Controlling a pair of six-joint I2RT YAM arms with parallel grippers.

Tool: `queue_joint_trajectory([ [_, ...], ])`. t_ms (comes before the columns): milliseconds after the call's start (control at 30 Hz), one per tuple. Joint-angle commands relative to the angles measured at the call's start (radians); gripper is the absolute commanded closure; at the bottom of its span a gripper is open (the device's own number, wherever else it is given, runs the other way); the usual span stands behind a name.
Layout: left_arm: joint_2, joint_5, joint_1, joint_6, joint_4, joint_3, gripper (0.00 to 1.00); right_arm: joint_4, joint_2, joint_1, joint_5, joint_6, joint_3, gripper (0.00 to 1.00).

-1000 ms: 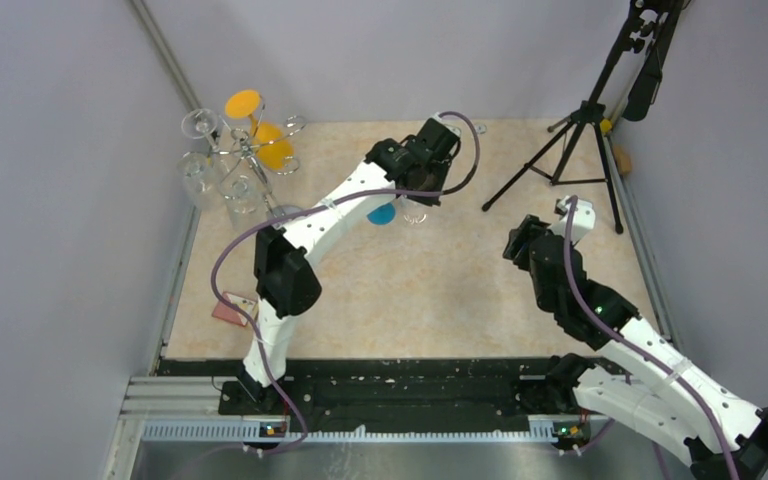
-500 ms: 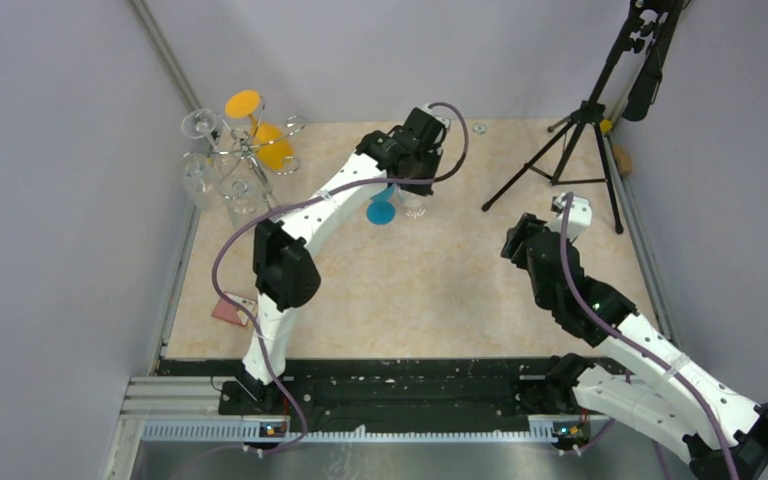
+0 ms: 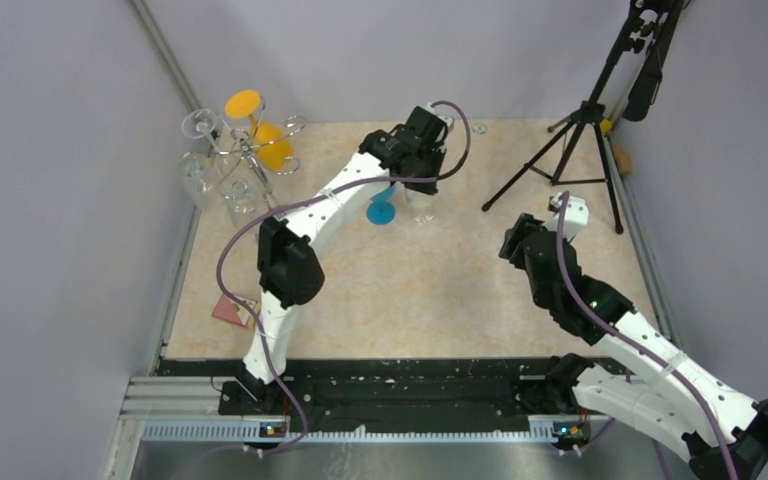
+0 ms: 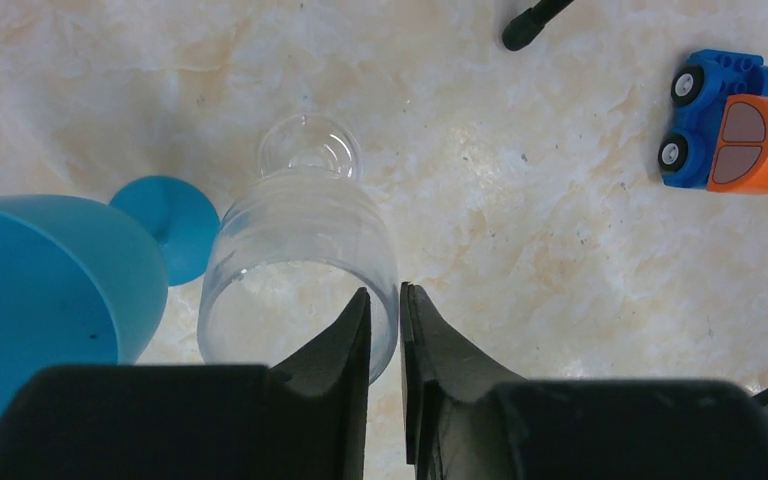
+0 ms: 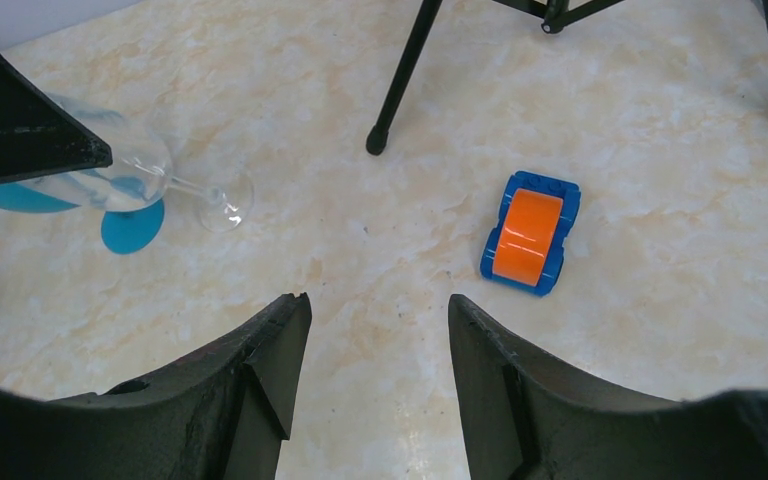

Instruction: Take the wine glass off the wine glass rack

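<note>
A: Nearest the bases, the right gripper (image 5: 375, 310) hangs with its jaws spread wide and nothing between them, well to the right of the blue wine glass (image 4: 50, 290). Any trouble there?

B: Little. The orange-and-blue toy car (image 5: 530, 230) lies below it, well apart from the blue glass.

A: And the left gripper (image 4: 385, 295)?

B: It has let go of the clear wine glass (image 4: 300, 240), its fingers opening around the thin bowl wall at the rim, one finger inside and one outside. The glass is off the rack, upright, just right of the blue glass. Its foot is low, at or near the table (image 3: 440, 300), though contact cannot be told.

A: So the risk?

B: The fingers could knock the rim as they withdraw and tip it, perhaps into the blue glass. A rim pinch could also slip or crack the wall.

A: Farther back?

B: The wine glass rack (image 3: 245, 155) stands well left of the blue glass, with orange glasses (image 3: 272, 152) on its arms, out of harm's way.
</note>
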Motion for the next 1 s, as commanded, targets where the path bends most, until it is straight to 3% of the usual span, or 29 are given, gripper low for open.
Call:
queue_joint_trajectory([
  [0,0.012,-0.002,0.018,-0.008,0.033,0.064,0.78,0.023,0.006,0.006,-0.004,0.010,0.044,0.44],
  [100,0.026,0.004,0.030,-0.026,0.004,0.119,0.74,0.027,0.014,0.006,-0.005,0.010,0.045,0.44],
  [467,-0.102,0.140,0.059,-0.051,0.037,0.148,0.37,0.108,0.056,0.006,0.007,-0.006,0.042,0.38],
  [600,-0.187,0.145,0.087,-0.059,0.039,0.142,0.11,0.165,0.090,0.006,-0.004,-0.014,0.034,0.37],
  [800,-0.361,0.156,0.209,-0.118,0.064,0.095,0.06,0.247,0.169,0.006,-0.041,-0.030,0.039,0.38],
  [967,-0.496,0.081,0.322,-0.057,0.093,0.042,0.06,0.288,0.250,0.006,-0.097,-0.041,0.074,0.42],
])
